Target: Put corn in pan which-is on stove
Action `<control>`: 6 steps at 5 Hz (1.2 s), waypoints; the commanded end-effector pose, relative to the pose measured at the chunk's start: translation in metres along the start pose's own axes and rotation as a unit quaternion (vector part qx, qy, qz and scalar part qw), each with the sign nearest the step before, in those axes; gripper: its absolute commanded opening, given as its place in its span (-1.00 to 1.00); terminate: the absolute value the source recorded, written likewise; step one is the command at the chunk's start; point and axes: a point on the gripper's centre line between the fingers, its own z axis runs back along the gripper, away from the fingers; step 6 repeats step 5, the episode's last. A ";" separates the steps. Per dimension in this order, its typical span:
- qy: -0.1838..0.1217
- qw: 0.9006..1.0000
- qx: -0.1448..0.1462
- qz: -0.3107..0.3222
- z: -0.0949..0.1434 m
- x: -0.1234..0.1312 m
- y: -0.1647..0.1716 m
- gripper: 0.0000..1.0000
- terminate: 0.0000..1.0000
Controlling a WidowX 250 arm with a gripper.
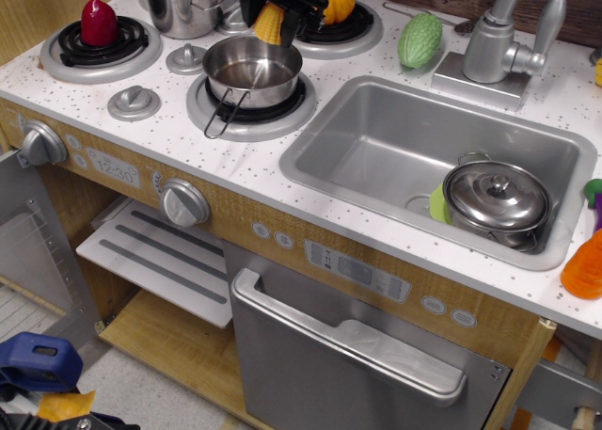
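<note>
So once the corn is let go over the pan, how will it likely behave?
The corn, held in the pincer just above the pan's back rim, looks like stiff moulded plastic, so probably light and apt to bounce. Its rounded cone shape would likely roll on the shiny steel. The pan's wall should probably contain it, though the shallow pan itself may shift on the burner.

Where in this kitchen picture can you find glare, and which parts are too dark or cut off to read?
In the single view, bright glare streaks the inside of the pan and the lidded pot in the sink; the hand holding the corn is dark and cut off by the top edge, so its shape is hard to read.
</note>
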 end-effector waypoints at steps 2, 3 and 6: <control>-0.026 0.999 0.015 0.042 0.024 0.006 0.037 1.00 -1.00; -0.019 0.999 -0.006 0.048 0.017 0.002 0.045 1.00 -1.00; -0.019 0.999 -0.006 0.048 0.017 0.002 0.045 1.00 1.00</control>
